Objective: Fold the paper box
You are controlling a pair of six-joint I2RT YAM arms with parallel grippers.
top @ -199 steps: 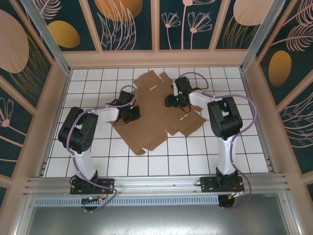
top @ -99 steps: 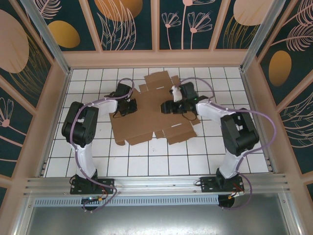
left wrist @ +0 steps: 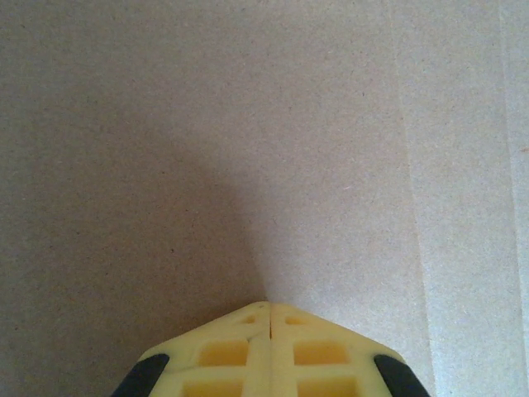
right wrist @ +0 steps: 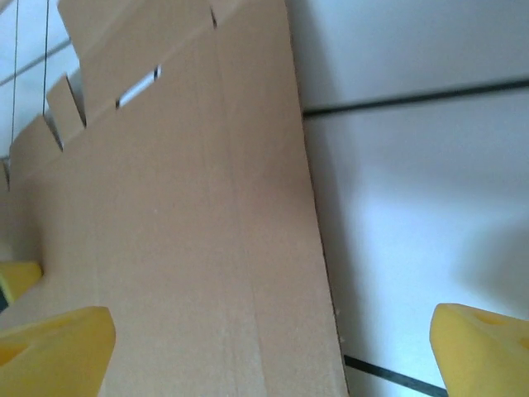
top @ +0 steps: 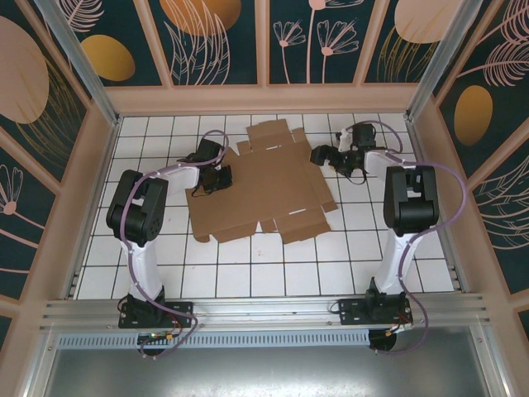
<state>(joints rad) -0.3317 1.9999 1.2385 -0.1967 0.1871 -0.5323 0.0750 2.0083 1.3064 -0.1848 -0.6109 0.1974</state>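
A: One flat sheet, not a single crease raised. Finds the paper box [top: 260, 186] spread in the middle of the table [top: 248, 273], nearest flaps lying down like all the others.

B: Reads as barely begun, then. Moving outward?

A: Meets the left gripper [top: 216, 178] on the sheet's left panel. Fingers pinched together with nothing between them, tips bearing on bare cardboard.

B: Serves as a hold-down, most likely. And farther back?

A: Reaches the right gripper [top: 324, 155] at the far right edge of the sheet. Fingers spread wide, one over cardboard, the other over white tile, clasping nothing. Hovering, not touching.

B: Anything worth worrying about?

A: Plenty.
- Could skate the whole sheet sideways when nudged at that edge, pinned at only one spot and free to pivot round the left tips.
- Could buckle the panel rather than bend along a score line if lifted away from the crease.
- Might slip off the thin edge on closing, with so little to bite on against flat tile.

B: So: go in low, catch a flap and not the main panel, and press firmly on the left.
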